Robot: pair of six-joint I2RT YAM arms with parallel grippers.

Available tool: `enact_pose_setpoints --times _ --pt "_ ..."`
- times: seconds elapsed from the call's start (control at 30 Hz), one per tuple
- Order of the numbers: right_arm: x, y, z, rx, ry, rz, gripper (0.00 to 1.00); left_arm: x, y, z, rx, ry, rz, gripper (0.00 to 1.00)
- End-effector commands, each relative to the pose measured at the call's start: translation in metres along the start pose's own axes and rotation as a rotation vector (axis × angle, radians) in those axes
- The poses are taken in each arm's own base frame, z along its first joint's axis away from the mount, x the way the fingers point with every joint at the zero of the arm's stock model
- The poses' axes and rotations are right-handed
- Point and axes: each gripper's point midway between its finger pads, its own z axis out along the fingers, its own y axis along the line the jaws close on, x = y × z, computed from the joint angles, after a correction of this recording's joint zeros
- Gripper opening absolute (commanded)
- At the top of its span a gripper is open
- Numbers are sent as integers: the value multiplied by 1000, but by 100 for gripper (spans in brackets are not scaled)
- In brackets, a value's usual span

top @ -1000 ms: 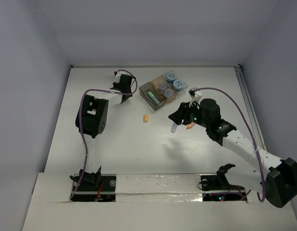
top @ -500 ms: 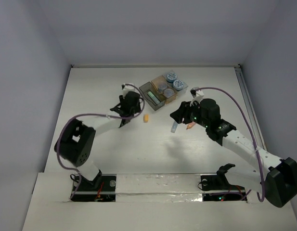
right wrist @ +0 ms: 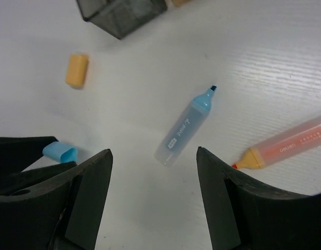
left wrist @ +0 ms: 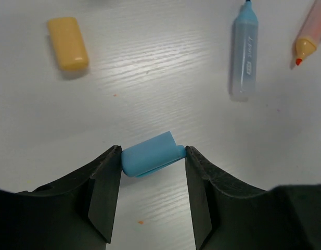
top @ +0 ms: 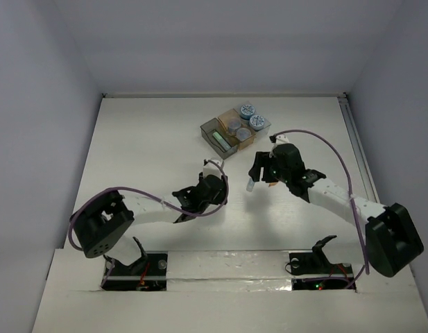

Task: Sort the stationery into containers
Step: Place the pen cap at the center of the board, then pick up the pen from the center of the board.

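The left tool (left wrist: pixel 152 152) sits nearest the near edge of the counter (top: pixel 151 139), about midway across. Its two fingers (left wrist: pixel 105 192) press against the ends of a blue cap (left wrist: pixel 150 156), pinching it crosswise between them. The cap is at or just above the counter, and I cannot tell whether it is lifted.

Farther in and a little toward the left edge lies an orange cap (left wrist: pixel 68 43) on its side, well apart from the blue one.

Toward the right edge from there lies a blue pen (right wrist: pixel 183 127), uncapped, with its dark tip pointing toward the far edge. Just beside it, on the right-edge side and not touching, lies an orange pen (right wrist: pixel 285 143), also uncapped, with its tip showing.

The right tool (right wrist: pixel 152 153) hangs over the blue pen with its fingers spread wide, holding nothing.

Toward the far edge, a little right of the middle, stand three joined boxes set at a slant:
- The grey box (top: pixel 215 135) is on the left and holds a green stick (top: pixel 219 139).
- The tan box (top: pixel 242 138) is in the middle and holds purplish-grey cylinders (top: pixel 231 126).
- The clear box (top: pixel 266 125) is farthest right and holds two blue-and-white rolls (top: pixel 247 109).
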Motion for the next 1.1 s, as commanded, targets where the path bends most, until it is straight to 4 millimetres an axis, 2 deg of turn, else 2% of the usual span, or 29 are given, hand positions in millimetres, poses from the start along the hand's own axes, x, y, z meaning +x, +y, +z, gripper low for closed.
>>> enact_pose_setpoints --times 0.0,0.03,0.07,0.2,0.23,0.33,0.37,0.43,0.47,0.53,0.63,0.77,0.9,0.93,0.97,1.03,1.07 --pt "1 -13 13 97 27 -3 73 0 -28 8 67 -44 -5 8" --pt "4 -16 16 109 40 -3 73 -2 -29 8 72 -51 -7 10" --pt "7 -18 20 120 55 0 73 6 -32 11 69 -35 11 13" --pt "15 -21 35 148 97 5 74 18 -35 18 56 -13 37 19" --pt "10 -20 39 152 92 5 74 20 -34 19 53 -8 40 20" --pt "14 -25 51 183 114 1 74 26 -31 22 43 2 54 23" --pt "8 -24 54 189 106 -1 74 26 -30 22 43 3 58 25" --pt "15 -31 62 224 136 -10 74 27 -32 19 52 0 69 33" --pt "11 -29 65 224 133 -10 74 26 -32 19 50 -3 72 36" --pt "17 -33 73 247 161 -12 73 21 -29 11 55 -24 67 49" --pt "25 -33 78 254 190 -15 69 9 -32 1 78 -55 48 56" --pt "29 -31 81 263 207 -17 64 -5 -35 -11 98 -83 33 59" --pt "37 -34 84 275 235 -11 49 -23 -39 -28 139 -128 3 59" --pt "38 -34 85 275 238 -12 41 -23 -39 -31 146 -131 0 59" --pt "39 -34 86 276 243 -10 28 -25 -40 -34 157 -135 -7 59" --pt "38 -33 87 273 239 -8 17 -31 -46 -42 194 -148 -19 58" --pt "35 -32 86 269 231 -2 8 -32 -48 -44 206 -149 -24 58"
